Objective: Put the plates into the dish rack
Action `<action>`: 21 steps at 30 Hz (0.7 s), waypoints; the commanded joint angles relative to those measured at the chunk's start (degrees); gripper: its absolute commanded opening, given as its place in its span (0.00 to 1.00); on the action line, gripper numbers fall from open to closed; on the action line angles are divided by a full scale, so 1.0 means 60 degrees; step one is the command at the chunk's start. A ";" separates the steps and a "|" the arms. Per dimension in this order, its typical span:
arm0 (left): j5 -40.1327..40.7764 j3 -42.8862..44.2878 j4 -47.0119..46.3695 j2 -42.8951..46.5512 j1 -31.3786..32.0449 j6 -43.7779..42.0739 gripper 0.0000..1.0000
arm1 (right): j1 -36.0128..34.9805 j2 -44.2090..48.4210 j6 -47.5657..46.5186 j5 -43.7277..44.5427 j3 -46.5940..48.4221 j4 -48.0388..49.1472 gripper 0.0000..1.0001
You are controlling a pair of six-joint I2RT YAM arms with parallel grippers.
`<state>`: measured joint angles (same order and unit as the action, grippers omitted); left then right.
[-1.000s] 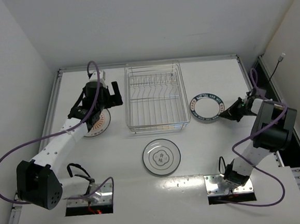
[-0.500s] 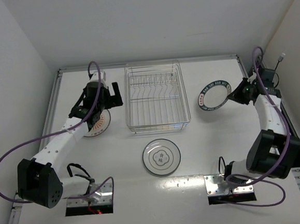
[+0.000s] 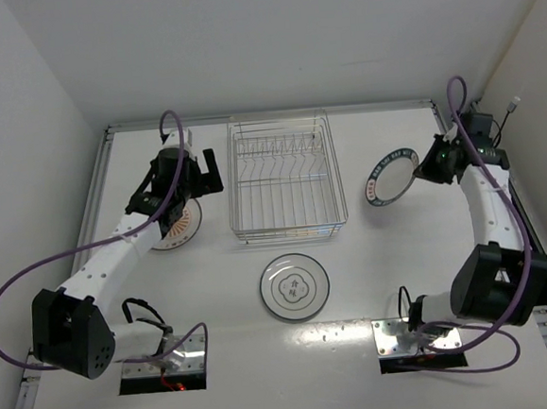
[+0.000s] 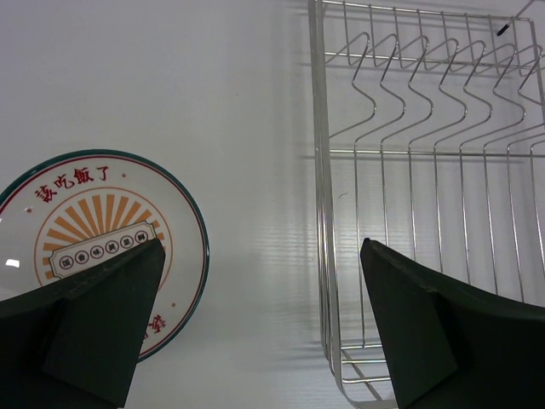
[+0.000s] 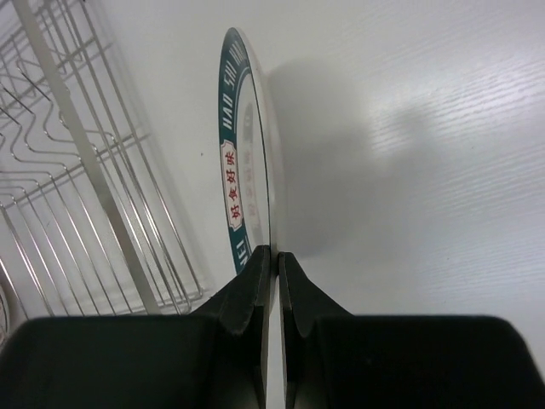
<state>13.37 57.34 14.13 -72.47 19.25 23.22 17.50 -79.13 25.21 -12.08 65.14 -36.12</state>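
Observation:
The silver wire dish rack (image 3: 285,180) stands at the table's middle back, with no plates in it; it also shows in the left wrist view (image 4: 409,170) and the right wrist view (image 5: 77,196). My right gripper (image 3: 429,165) is shut on the rim of the dark-patterned-rim plate (image 3: 391,177), holding it tilted on edge above the table, right of the rack (image 5: 240,162). My left gripper (image 3: 203,175) is open, hovering between the orange-centre plate (image 3: 177,228) (image 4: 94,239) and the rack's left side. The flower-outline plate (image 3: 294,286) lies flat in front of the rack.
White walls enclose the table on the back, left and right. Purple cables loop from both arms. Two mounting plates (image 3: 405,334) sit at the near edge.
My right arm has lifted the dark-rim plate off the table, tilted it on edge and raised it, shifting slightly toward the back. The left arm has not moved.

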 commanded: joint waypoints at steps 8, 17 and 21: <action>0.0072 0.0404 -0.0070 -0.0095 -0.0029 0.0129 1.00 | -0.0791 0.0415 -0.0320 0.0724 0.2325 -0.0147 0.00; 0.0072 0.0404 -0.0070 -0.0095 -0.0029 0.0129 1.00 | -0.1859 -0.0622 -0.0232 0.0825 0.4212 0.0204 0.00; 0.0072 0.0404 -0.0070 -0.0095 -0.0029 0.0129 1.00 | -0.2459 -0.1340 -0.0320 0.0943 0.4873 0.0204 0.00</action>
<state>13.39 57.60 14.55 -73.19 19.25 23.22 5.41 -84.55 23.68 -7.27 89.95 -38.54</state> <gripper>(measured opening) 0.995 0.018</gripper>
